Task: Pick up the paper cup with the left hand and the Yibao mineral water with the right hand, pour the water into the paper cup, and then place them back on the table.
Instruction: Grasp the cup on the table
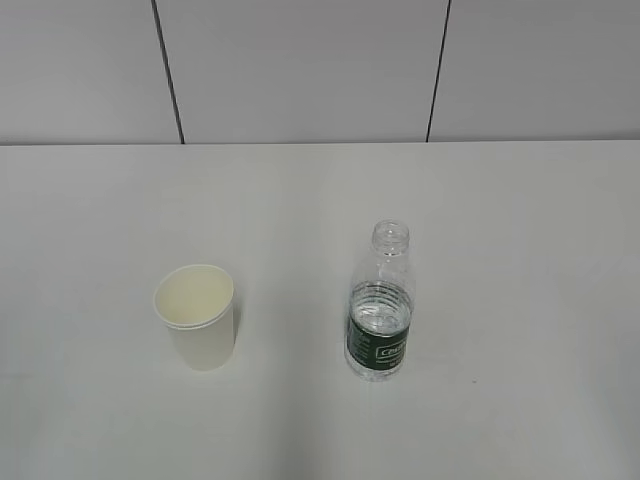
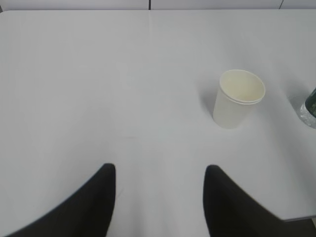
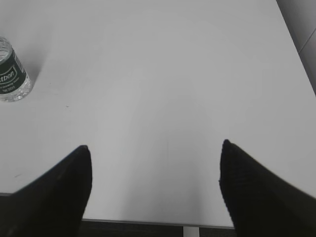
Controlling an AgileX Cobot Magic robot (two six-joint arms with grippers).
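The left hand [image 2: 159, 197] showed only in its own wrist view, where its two black fingers [image 2: 89, 207] stood well apart with nothing between them, their tips raised clear of the desk [image 2: 98, 89]. The right hand [image 3: 155, 187] likewise held its black fingers [image 3: 256, 192] spread wide and empty, near the desk's front edge. Neither arm appeared in the exterior view.

Exterior slants down; both wrist views share the Yibao mineral water [image 1: 380, 318].
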